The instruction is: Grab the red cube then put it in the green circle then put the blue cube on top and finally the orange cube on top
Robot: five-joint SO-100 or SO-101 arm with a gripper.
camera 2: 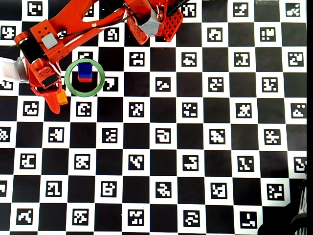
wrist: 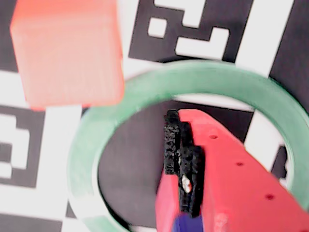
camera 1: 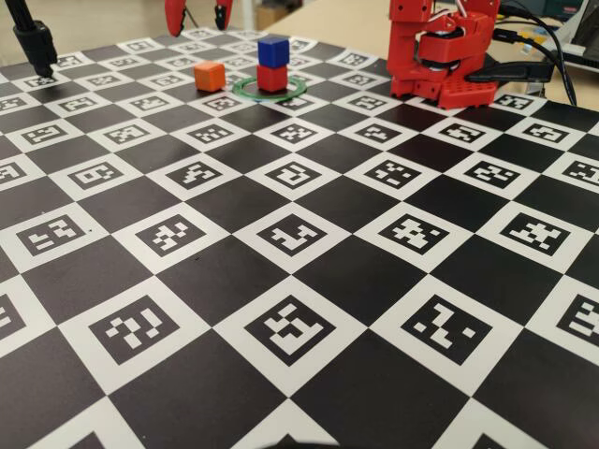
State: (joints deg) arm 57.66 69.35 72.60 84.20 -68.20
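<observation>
While blue cube (camera 1: 273, 50) sits on red cube (camera 1: 271, 78) inside green circle (camera 1: 270, 90), your last job waits: orange cube (camera 1: 209, 76) on worktop (camera 1: 309, 281) beside ring. Gripper (camera 1: 198, 13) overhead, spread, empty.

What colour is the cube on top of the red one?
Blue, seen best in the fixed view.

Three cubes in all: one red cube (camera 1: 271, 79), one blue cube (camera 1: 273, 50), one orange cube (camera 1: 210, 76). One green circle (camera 1: 245, 92). One hand (camera 1: 198, 13).
</observation>
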